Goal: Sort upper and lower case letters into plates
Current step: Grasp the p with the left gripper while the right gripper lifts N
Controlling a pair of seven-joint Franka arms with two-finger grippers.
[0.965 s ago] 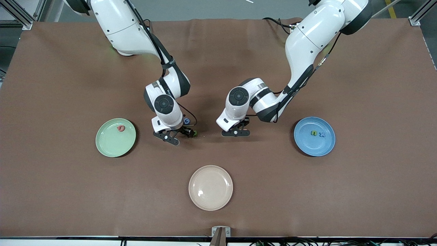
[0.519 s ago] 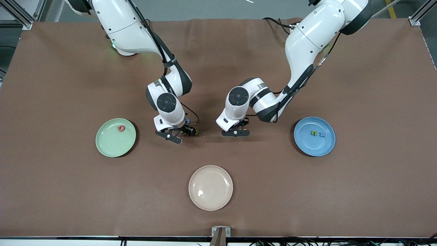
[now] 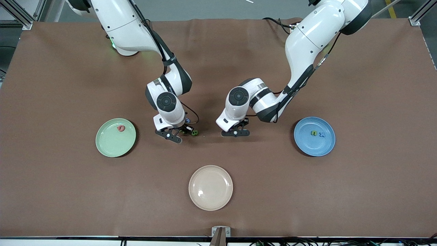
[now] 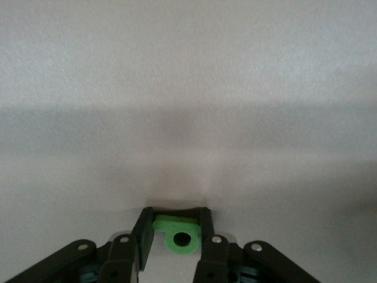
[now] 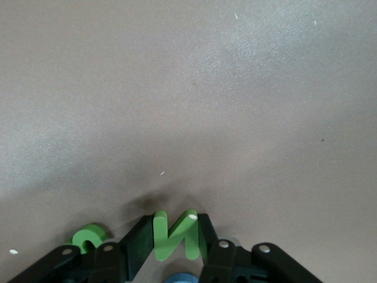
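While three letters (image 3: 120, 128) plated, two plates (image 3: 115, 137).

So the right pincer (image 5: 175, 239) had its two black fingers (image 5: 136, 243) pressed against either side of a chunky green N (image 5: 174, 234), down on the brown desk (image 5: 188, 106). Another green letter (image 5: 88, 236) sat just beside one finger, and a bit of blue letter (image 5: 179, 277) peeked out under the N.

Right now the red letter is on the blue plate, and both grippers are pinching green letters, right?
Not quite. The front view shows the red letter on the green plate, not the blue plate. Left gripper and right gripper each pinch a green letter.
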